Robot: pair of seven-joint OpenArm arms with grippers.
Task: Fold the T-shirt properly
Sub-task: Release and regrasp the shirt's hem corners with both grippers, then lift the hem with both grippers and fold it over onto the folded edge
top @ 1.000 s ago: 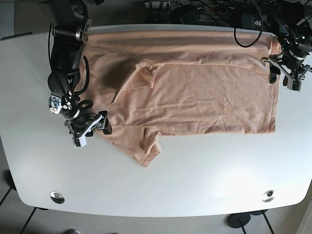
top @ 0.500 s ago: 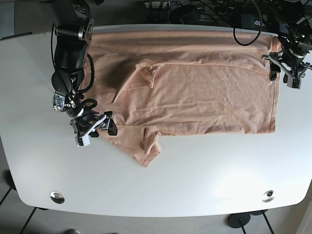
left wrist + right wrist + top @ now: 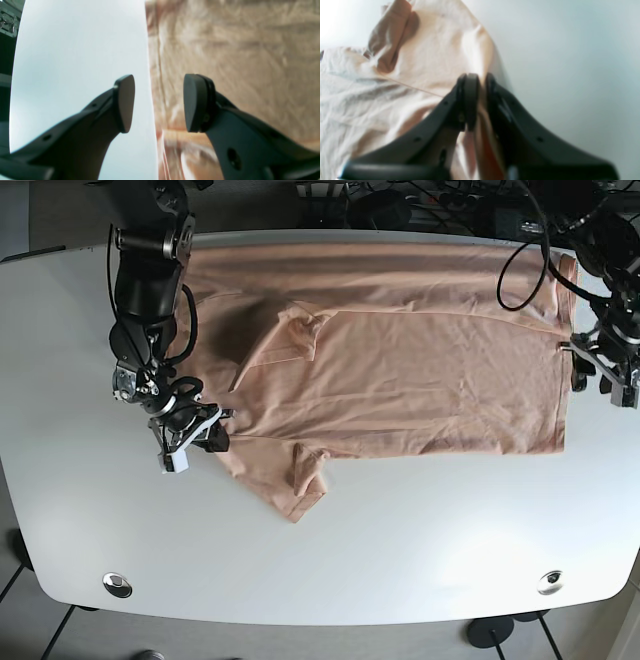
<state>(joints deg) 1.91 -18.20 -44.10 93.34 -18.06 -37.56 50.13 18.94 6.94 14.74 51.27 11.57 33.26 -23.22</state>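
Note:
A peach T-shirt (image 3: pixel 400 370) lies spread flat across the white table (image 3: pixel 350 560). One sleeve (image 3: pixel 310 480) juts toward the front edge and the other (image 3: pixel 290 330) is folded onto the body. My right gripper (image 3: pixel 205 438) sits at the shirt's left edge near the front sleeve. In the right wrist view it (image 3: pixel 480 85) is shut on a pinch of the shirt fabric (image 3: pixel 432 50). My left gripper (image 3: pixel 600 375) is at the shirt's right edge. In the left wrist view it (image 3: pixel 158 102) is open, with one finger over bare table and the other over the shirt (image 3: pixel 237 50).
Black cables and gear (image 3: pixel 430 205) run along the table's back edge. Two round metal fittings (image 3: pixel 117 583) (image 3: pixel 550 582) sit near the front corners. The table's rounded front edge lies below the shirt.
My left gripper has moved toward the front along the shirt's right edge. My right gripper has shifted slightly and closed on the shirt's left edge.

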